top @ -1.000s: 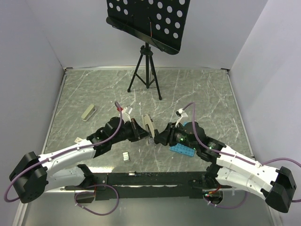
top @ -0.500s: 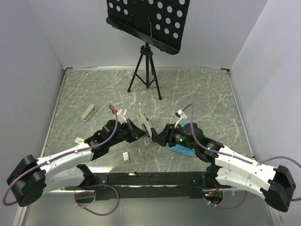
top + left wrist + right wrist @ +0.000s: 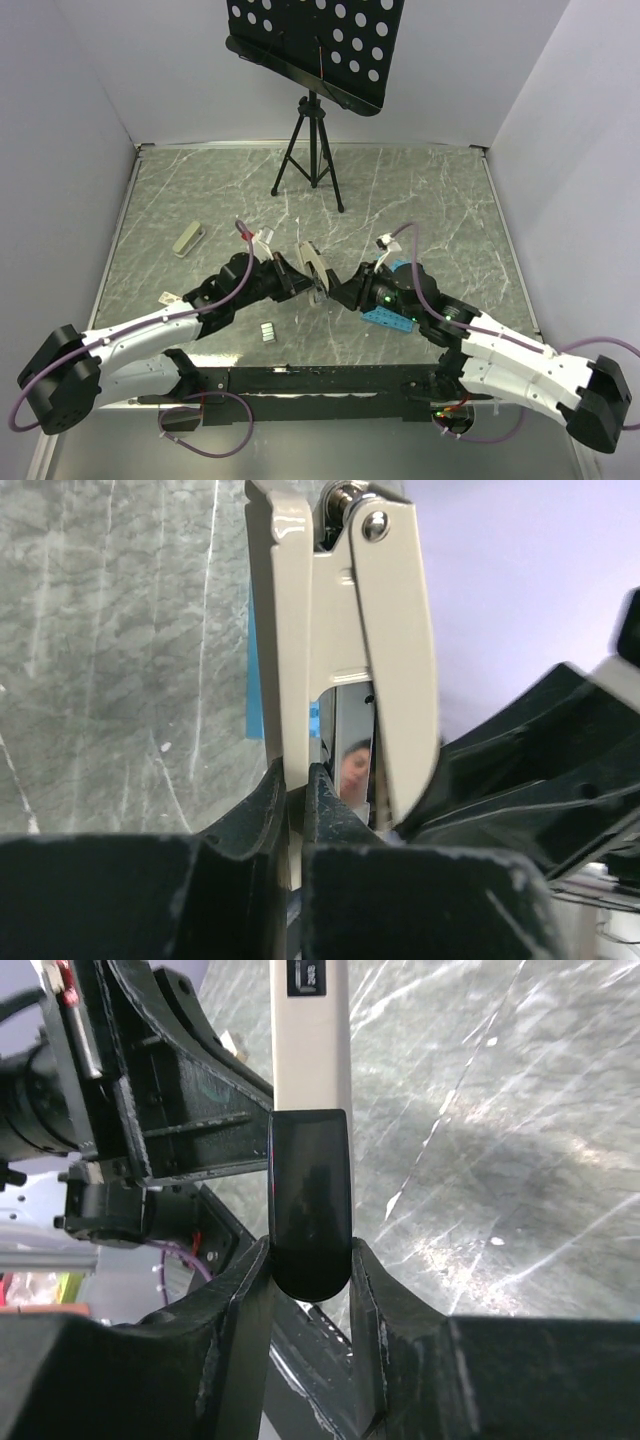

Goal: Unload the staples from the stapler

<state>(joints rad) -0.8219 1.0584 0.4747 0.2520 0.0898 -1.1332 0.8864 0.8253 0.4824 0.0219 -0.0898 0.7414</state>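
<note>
Gripping stapler (image 3: 314,268) hinged open | left claw (image 3: 297,780) clamped on one arm | right claw (image 3: 310,1255) clamped on other | staples (image 3: 267,331) on table (image 3: 420,190)

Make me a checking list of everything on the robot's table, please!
Surface: grey marbled table.
Job's things: stapler held between both grippers, opened in a V; staples block lying on the table by the left arm.
Clutter: grey block at the far left; blue plate partly hidden by the right arm.
Grippers: left gripper shut on one stapler arm; right gripper shut on its dark tip.
Cables: purple cable loops over each wrist; no snag seen.
Surroundings: black dotted stand on a tripod at the back; white walls.
</note>
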